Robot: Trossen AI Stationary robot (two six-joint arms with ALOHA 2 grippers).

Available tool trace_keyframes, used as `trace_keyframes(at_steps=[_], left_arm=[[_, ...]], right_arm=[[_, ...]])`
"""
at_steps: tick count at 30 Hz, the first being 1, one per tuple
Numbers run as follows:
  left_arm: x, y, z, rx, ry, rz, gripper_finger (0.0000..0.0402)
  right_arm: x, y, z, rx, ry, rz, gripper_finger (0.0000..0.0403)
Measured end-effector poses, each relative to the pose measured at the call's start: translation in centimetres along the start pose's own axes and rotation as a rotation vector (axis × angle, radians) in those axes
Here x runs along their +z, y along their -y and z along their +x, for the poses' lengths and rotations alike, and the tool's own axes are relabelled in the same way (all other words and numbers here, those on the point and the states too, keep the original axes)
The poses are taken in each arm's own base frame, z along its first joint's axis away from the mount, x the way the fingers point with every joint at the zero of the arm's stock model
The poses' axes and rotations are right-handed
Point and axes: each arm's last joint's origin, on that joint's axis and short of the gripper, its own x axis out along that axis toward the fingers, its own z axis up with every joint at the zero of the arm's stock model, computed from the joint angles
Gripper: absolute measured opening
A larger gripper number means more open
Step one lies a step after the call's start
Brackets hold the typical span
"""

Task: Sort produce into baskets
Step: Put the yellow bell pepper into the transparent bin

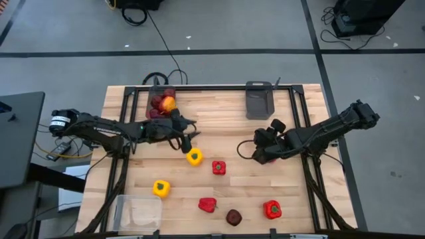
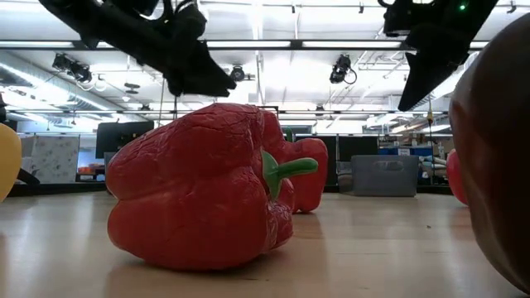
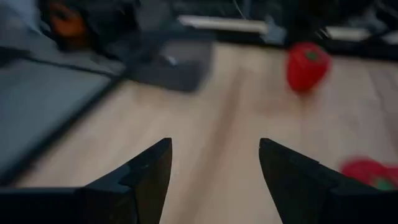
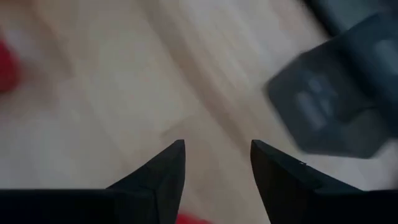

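pale blond wood grain runs across the worktop [image 1: 226, 126], framed in black. upper left of the high view, a dark grey bin [image 1: 159, 103] shows maroon fruit and one orange-yellow piece inside. upper middle, a second dark grey bin [image 1: 259, 99]. lower left, a clear bin [image 1: 138, 212], almost colourless. two yellow peppers [image 1: 194, 157] [image 1: 161, 188], four bright red peppers [image 1: 218, 167] [image 1: 207, 204] [image 1: 272, 210] with green stems, and a dark maroon apple [image 1: 233, 216]. both arms are black. floor [image 1: 219, 33] is grey with dark tape lines.
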Motion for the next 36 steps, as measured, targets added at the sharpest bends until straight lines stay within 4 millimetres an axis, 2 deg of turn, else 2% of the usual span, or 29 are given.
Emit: trace_keyframes(at_steps=[6,14,18,21,28,36], left_arm=[[-1.6,1.9,0.9,-0.076,-0.078,0.033,0.0246],[-2.3,2.8,0.7,-0.153,-0.133,0.044,0.0263],[-3.5,3.2,0.3,-0.259,-0.260,0.076,0.0270],[-4.1,3.4,-0.1,-0.273,-0.329,0.074,0.0266],[-4.4,3.5,-0.2,-0.271,-0.352,0.089,0.0232],[-4.6,3.5,-0.3,-0.278,-0.374,0.092,0.0143]], right_arm=[[0.2,-0.7,-0.1,0.098,-0.014,0.030,0.0194],[-0.2,-1.0,-0.6,0.061,0.043,0.002,0.0193],[-0.3,-1.3,-0.8,0.047,0.073,-0.011,0.0193],[-0.4,-1.4,-1.0,0.034,0.098,-0.019,0.0193],[-0.3,-1.3,-1.1,-0.035,0.170,-0.022,0.0193],[-0.3,-1.2,-1.1,-0.058,0.192,-0.028,0.0193]])
